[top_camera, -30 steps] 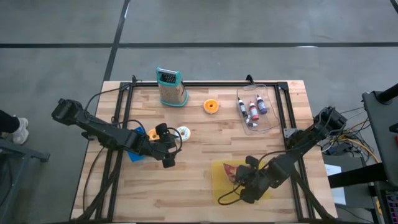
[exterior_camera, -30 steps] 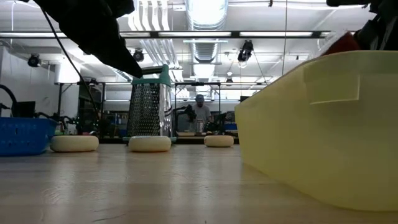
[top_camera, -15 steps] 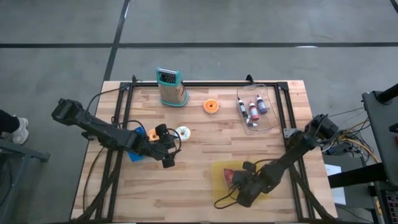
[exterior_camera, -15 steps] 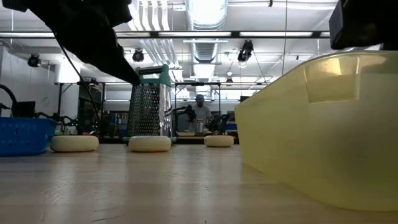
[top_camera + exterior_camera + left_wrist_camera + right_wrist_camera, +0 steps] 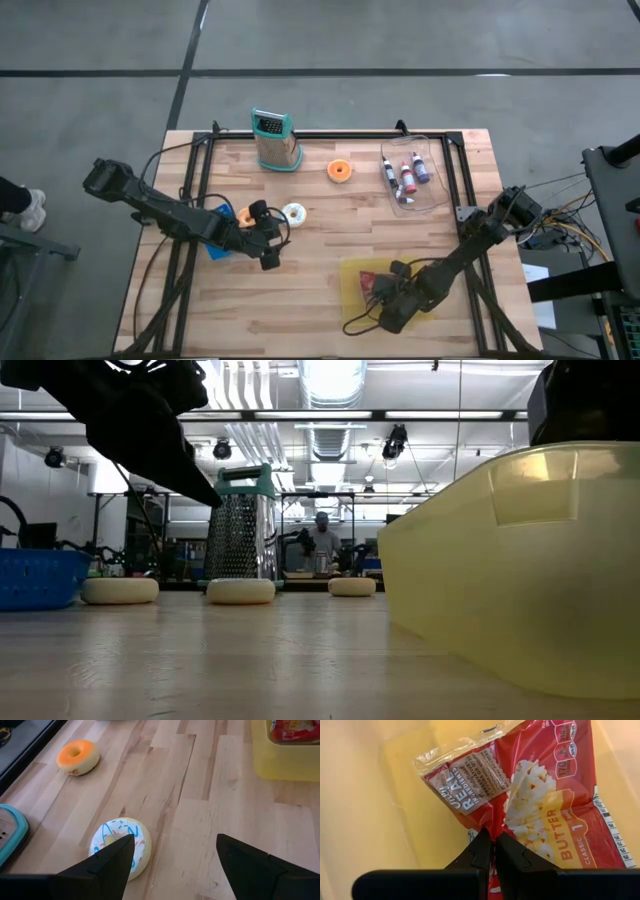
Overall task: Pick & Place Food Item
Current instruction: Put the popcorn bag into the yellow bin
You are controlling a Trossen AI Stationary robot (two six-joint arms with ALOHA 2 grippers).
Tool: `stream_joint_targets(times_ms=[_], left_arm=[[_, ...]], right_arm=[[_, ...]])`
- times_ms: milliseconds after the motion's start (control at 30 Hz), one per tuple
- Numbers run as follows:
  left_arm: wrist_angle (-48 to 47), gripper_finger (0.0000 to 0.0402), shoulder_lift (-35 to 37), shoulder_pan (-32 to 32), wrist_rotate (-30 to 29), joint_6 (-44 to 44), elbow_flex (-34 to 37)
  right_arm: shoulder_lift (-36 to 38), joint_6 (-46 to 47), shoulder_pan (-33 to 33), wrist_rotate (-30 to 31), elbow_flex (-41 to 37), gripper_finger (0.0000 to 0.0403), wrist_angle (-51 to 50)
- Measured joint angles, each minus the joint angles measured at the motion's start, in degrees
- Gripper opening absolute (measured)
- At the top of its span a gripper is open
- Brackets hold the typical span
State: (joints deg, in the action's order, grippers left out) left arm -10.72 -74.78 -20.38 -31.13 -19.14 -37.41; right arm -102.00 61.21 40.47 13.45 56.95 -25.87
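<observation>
A red popcorn bag (image 5: pixel 545 795) lies inside the yellow bin (image 5: pixel 350 295) at the table's near right; the bag also shows in the high view (image 5: pixel 371 279). My right gripper (image 5: pixel 493 840) is down in the bin, shut on the bag. A white donut with blue and orange icing (image 5: pixel 120 842) lies flat on the table left of the middle (image 5: pixel 294 213). My left gripper (image 5: pixel 175 842) is open and empty above the table just near of that donut (image 5: pixel 271 257). My right gripper pinches the popcorn bag between its two fingers at a crease in the bag's edge (image 5: pixel 492 831), near the clear-sealed end. The fingers come slanting down into the bin. The bag lies spread against the bin's floor and wall.
A metal grater with teal trim (image 5: pixel 274 142) stands at the far edge. An orange donut (image 5: pixel 341 171) lies right of it. A clear tray with bottles (image 5: pixel 410 175) sits at the far right. A blue basket (image 5: pixel 218 246) sits under the left arm. Bare wood lies in the table's middle.
My right gripper has gone down and toward the table's near edge with the popcorn bag. The bag stood above the bin's rim in the low view a second ago and is now down inside the bin. My left arm has shifted slightly.
</observation>
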Motion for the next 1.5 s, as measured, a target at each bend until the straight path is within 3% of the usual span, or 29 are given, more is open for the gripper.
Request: stream_joint_targets(times_ms=[233, 833, 1067, 1500], left_arm=[[0.2, 0.0287, 0.0, 0.0, 0.1, -0.2, 0.0], [0.8, 0.0287, 0.0, 0.0, 0.1, -0.2, 0.0], [0.8, 0.0287, 0.0, 0.0, 0.1, -0.4, 0.0], [0.8, 0.0287, 0.0, 0.0, 0.0, -0.2, 0.2]], right_arm=[[0.0, 9.3, 0.0, 0.2, -0.1, 0.0013, 0.1], [-0.1, 21.9, -0.1, 0.2, -0.1, 0.0013, 0.3], [-0.1, 22.9, -0.1, 0.2, -0.1, 0.0016, 0.8], [-0.1, 22.8, -0.1, 0.0, -0.2, 0.0071, 1.0]])
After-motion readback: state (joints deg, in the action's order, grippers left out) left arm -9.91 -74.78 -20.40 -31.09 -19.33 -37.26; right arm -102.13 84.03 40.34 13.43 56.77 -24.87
